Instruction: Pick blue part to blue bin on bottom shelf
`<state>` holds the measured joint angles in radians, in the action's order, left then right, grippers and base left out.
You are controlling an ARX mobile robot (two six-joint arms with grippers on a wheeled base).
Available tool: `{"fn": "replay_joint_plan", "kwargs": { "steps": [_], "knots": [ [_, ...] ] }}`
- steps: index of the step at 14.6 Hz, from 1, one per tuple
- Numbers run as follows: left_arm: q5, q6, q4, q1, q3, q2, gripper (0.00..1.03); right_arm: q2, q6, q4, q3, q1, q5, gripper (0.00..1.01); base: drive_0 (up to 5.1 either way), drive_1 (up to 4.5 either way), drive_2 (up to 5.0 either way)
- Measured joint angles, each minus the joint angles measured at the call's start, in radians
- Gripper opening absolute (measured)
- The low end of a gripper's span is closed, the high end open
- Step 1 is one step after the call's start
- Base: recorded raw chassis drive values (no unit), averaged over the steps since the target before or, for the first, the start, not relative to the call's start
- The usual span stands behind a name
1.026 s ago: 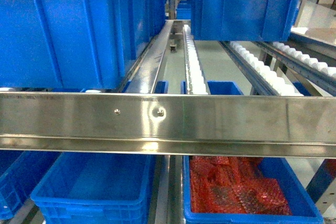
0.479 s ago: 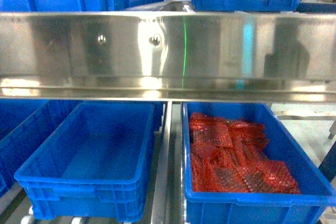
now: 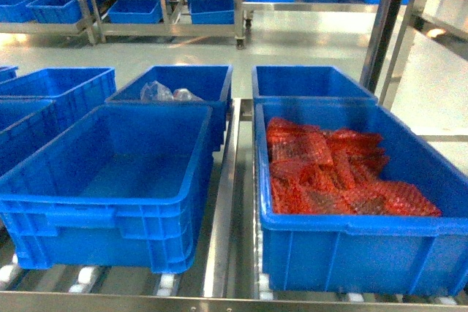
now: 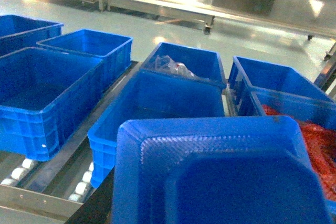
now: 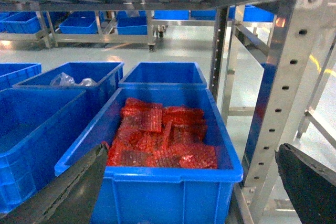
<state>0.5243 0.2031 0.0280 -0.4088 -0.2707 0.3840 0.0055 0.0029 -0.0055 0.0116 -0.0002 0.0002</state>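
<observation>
Over on the left, the blue part [image 4: 220, 177] fills the near foreground of the left wrist camera: a broad, shallow, tray-like moulding with a finely textured face and rounded corners. It looks like light, stiff plastic, probably a little slick, so its rim seems the surest place to pinch it rather than the wide flat face. The left arm's fingers most likely clamp it. Ahead of and below them lies an empty blue bin [image 4: 173, 103] on the bottom shelf [image 3: 219, 301], which looks the likely target. Further right stands a bin [image 3: 344, 253] heaped with red mesh packets [image 3: 329, 173]. The right gripper [image 5: 191, 182] hangs level before that bin. Its dark fingers [image 5: 307, 182] are spread wide apart with nothing between them, and the red-filled bin sits just beyond and between them, a perforated steel upright [image 5: 283, 93] off to their right.
</observation>
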Motion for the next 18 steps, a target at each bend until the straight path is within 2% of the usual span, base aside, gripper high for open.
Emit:
{"fn": "replay_joint_plan", "kwargs": {
  "steps": [18],
  "knots": [
    [0.0, 0.0, 0.001, 0.0, 0.001, -0.002, 0.43, 0.0, 0.0, 0.001, 0.0, 0.0, 0.0, 0.98, 0.0, 0.0, 0.0]
  ]
}}
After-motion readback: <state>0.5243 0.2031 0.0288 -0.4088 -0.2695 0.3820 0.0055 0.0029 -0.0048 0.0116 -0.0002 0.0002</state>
